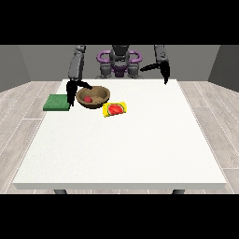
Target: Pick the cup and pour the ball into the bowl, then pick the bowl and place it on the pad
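Observation:
A brown bowl (pixel 93 97) stands on the white table (pixel 122 144) toward the far left, with a red ball (pixel 87 99) inside it. A yellow cup (pixel 115 109) with red inside lies on its side just right of the bowl. A green pad (pixel 57 102) lies flat to the left of the bowl. The hand at the view's left (pixel 72 90) hangs at the bowl's left rim, between bowl and pad, with its thumb over the rim. The hand at the view's right (pixel 163 71) is raised above the table's far edge, holding nothing.
The robot's torso (pixel 119 63) stands behind the far edge of the table. Wooden floor surrounds the table on all sides. The table's front edge runs near the bottom of the view.

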